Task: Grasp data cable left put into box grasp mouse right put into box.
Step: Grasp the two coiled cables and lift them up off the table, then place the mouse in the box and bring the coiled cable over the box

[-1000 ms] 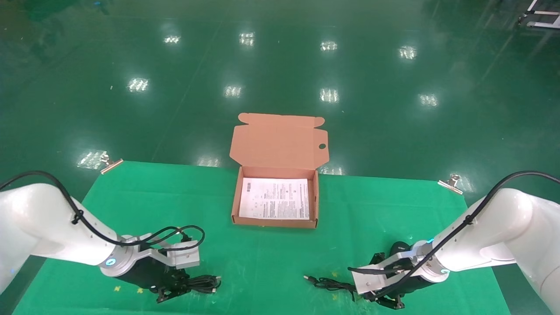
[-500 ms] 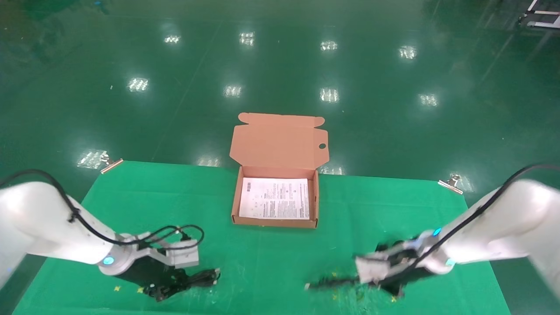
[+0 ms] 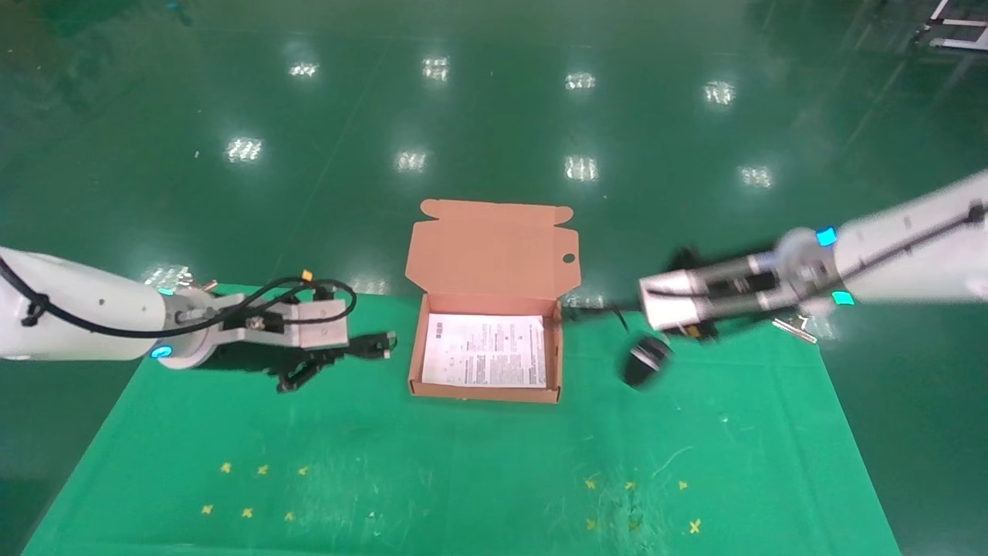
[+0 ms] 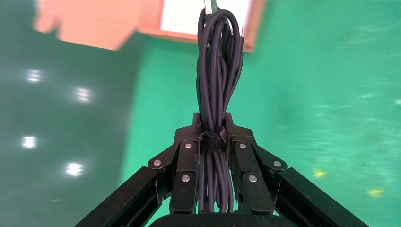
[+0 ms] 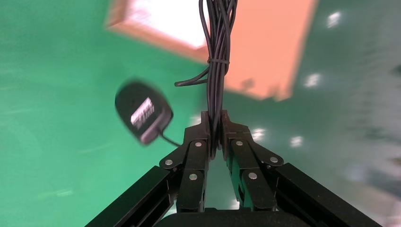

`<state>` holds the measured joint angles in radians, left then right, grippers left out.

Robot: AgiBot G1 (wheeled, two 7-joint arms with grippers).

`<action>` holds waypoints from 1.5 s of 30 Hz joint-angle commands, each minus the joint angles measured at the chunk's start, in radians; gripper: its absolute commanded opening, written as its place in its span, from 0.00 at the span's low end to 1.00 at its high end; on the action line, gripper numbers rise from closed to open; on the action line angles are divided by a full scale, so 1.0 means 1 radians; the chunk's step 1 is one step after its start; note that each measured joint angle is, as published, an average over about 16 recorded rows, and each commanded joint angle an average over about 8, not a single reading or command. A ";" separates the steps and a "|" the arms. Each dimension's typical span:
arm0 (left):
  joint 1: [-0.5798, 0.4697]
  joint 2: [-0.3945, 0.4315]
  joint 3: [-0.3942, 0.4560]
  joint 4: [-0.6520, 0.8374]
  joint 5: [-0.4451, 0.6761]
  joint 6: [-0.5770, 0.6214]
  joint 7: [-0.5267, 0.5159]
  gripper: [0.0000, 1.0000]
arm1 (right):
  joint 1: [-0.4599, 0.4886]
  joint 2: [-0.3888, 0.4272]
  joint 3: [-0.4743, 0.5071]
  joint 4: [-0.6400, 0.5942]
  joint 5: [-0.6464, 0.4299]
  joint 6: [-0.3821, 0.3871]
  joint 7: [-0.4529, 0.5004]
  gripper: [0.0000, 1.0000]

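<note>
Data cable (image 4: 217, 80), a thin black lead bundled into a short oblong coil, is clamped between the jaws of the left gripper (image 4: 215, 142), which are closed on the strap at its waist. Its loops stand out straight ahead of the jaws, and its silver plug end points at the near wall of the shallow orange-brown cardboard box (image 3: 417, 347). In the head view the coil is off the green cloth-covered table (image 3: 463, 479), with the left gripper (image 3: 328, 359) just beside the box on that side.

Right gripper (image 5: 215, 127) is clenched not on the mouse body but on the thin black cord (image 5: 217, 42) joined to it, gathered into a tied bundle that runs forward from the jaws. The small black oval mouse (image 5: 143, 112) hangs free to one side of the jaws, white label showing, touching neither finger. In the head view the right gripper (image 3: 679, 328) is near the opposite side of the box, and the mouse (image 3: 647, 361) dangles below it, clear of the table.

Box stands open, flap lid raised, with only a white printed sheet (image 3: 486, 349) visible inside.

Assessment: both items are lifted and in transit; neither is placed. The next move calls for carrying each gripper over the box opening and lowering before release. The dangling mouse may swing, so it should be settled inside the walls first.
</note>
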<state>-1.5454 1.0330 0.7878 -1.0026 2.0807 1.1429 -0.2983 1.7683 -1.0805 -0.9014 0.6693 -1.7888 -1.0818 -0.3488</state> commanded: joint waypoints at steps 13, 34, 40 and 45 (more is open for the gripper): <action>-0.087 0.075 0.011 -0.135 0.201 -0.067 -0.163 0.00 | 0.184 -0.180 0.038 -0.014 0.031 0.064 -0.096 0.00; -0.043 0.004 0.005 -0.208 0.302 -0.062 -0.268 0.00 | 0.146 -0.265 0.023 -0.121 0.056 0.129 -0.157 0.00; -0.022 -0.023 0.007 -0.243 0.353 -0.020 -0.337 0.00 | 0.097 -0.278 0.000 -0.147 0.095 0.142 -0.167 0.00; -0.014 -0.034 0.006 -0.270 0.374 0.005 -0.374 0.00 | 0.065 -0.284 -0.032 -0.157 0.132 0.161 -0.176 0.00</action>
<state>-1.5603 1.0019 0.7939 -1.2686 2.4507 1.1420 -0.6640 1.8343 -1.3639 -0.9363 0.5138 -1.6543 -0.9197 -0.5206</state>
